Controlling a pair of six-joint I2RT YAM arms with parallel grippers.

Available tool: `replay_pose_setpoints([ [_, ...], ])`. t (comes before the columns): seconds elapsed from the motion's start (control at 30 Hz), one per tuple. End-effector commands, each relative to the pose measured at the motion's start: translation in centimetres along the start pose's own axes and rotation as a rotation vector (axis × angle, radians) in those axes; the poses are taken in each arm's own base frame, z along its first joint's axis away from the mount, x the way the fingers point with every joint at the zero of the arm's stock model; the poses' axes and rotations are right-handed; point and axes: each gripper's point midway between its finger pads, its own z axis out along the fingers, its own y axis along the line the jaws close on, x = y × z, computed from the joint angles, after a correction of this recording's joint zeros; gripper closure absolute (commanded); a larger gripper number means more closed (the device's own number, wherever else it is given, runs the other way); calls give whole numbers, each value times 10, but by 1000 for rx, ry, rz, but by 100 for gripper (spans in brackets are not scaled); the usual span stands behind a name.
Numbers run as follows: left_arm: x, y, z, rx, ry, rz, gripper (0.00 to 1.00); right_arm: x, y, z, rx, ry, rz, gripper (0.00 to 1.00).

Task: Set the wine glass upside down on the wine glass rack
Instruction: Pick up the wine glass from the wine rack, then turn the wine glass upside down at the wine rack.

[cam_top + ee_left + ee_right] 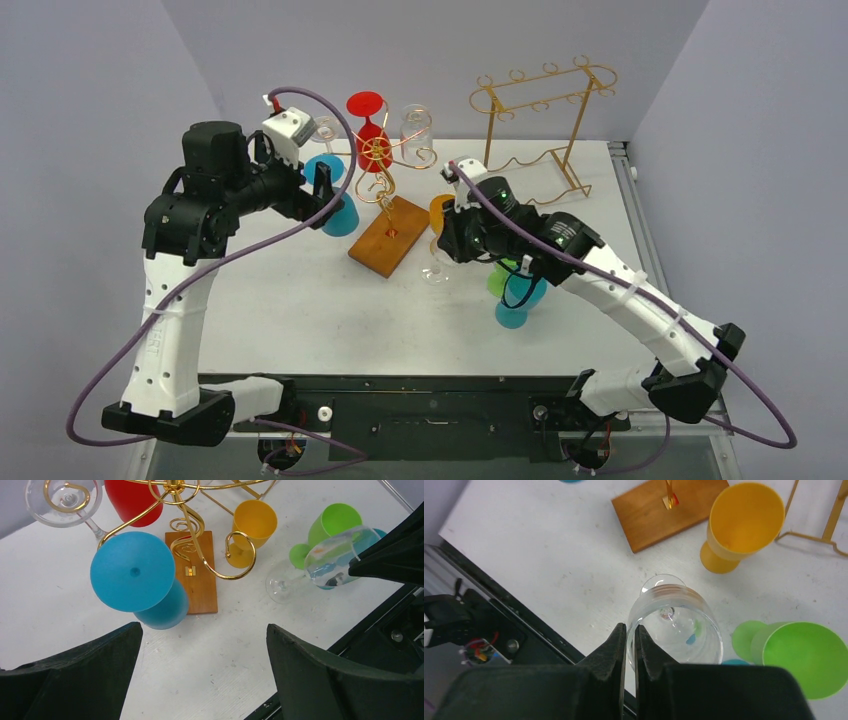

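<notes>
The clear wine glass (676,625) is gripped by its rim: my right gripper (630,630) is shut on the glass wall, one finger inside the bowl and one outside. In the top view this wine glass (436,262) sits just right of the rack's wooden base, leaning, with its foot low by the table. The wine glass rack (378,160), a gold spiral tree on a brown base (388,236), carries a red glass (370,130) upside down. My left gripper (204,626) stands open and empty above the table, beside an upturned blue glass (132,570).
An orange goblet (741,522) stands between the wooden base and my right gripper. A green goblet (799,655) and a teal one (515,310) stand under the right arm. Clear glasses (416,130) hang at the rack. A tall gold frame rack (540,110) stands back right.
</notes>
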Motion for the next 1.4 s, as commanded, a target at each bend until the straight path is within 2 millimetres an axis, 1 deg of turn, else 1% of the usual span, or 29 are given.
replay_pose_setpoints([
  [0.0,-7,-19,-16,67,-52,0,5,-60,23,-55,-125,-199,44,100],
  [0.1,-2,-27,-16,114,-58,-4,3,-92,36,-84,-191,-307,53,100],
  [0.2,-5,-40,-20,175,-99,16,3,-119,45,-114,-249,-423,63,100],
  [0.3,-6,-50,-22,228,-111,21,4,-140,54,-141,-307,-530,75,100],
  [0.37,-5,-54,-18,251,-97,6,6,-149,58,-152,-339,-573,87,100],
  [0.5,2,-63,-8,307,-58,-38,7,-161,68,-167,-401,-626,104,100],
  [0.7,11,-76,7,380,-17,-95,8,-171,74,-182,-451,-687,124,100],
  [0.8,8,-81,12,414,-6,-144,8,-174,76,-186,-468,-707,130,100],
  [0.93,1,-79,20,418,-12,-169,11,-176,80,-188,-495,-719,138,100],
  [1.03,-7,-79,23,426,-31,-185,18,-177,84,-186,-517,-719,143,100],
  [1.1,-11,-79,26,436,-34,-201,25,-176,86,-183,-527,-716,150,100],
  [1.2,-14,-78,28,441,-42,-209,39,-175,88,-179,-541,-713,158,100],
  [1.37,-15,-75,32,444,-42,-216,67,-171,94,-172,-569,-704,171,100],
])
